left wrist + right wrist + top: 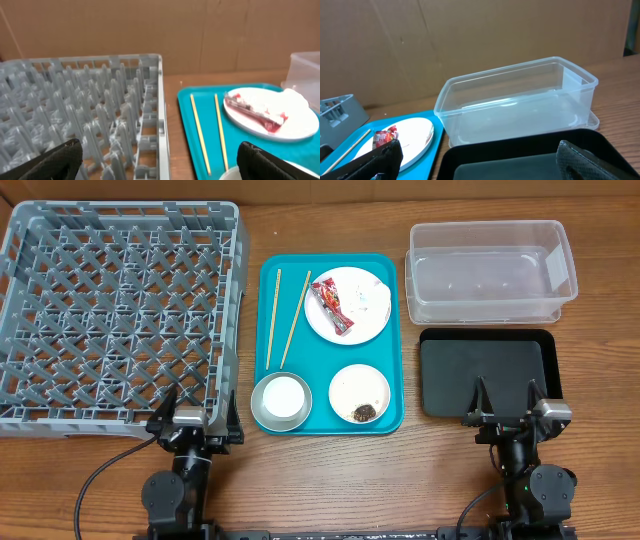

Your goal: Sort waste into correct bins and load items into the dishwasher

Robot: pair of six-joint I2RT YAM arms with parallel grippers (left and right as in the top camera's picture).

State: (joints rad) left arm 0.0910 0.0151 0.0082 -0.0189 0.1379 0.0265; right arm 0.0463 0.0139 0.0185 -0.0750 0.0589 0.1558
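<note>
The grey dishwasher rack (120, 310) stands empty at the left. On a teal tray (318, 360) lie two chopsticks (272, 315), a white plate (365, 323) with a red wrapper (331, 307) and a white napkin (377, 293), a small dish (355, 385) with dark food bits (364, 412), and a grey bowl (262, 416) holding a white cup (283, 394). The clear tub (490, 270) and black tray (488, 370) sit at the right. My left gripper (200, 402) (160, 160) stands open by the rack's near right corner. My right gripper (506, 392) (480, 157) is open over the black tray's near edge. Both hold nothing.
Brown cardboard walls the far side of the wooden table in both wrist views. A cable (100, 475) loops beside the left arm's base. The clear tub (520, 100) sits directly behind the black tray (520, 150).
</note>
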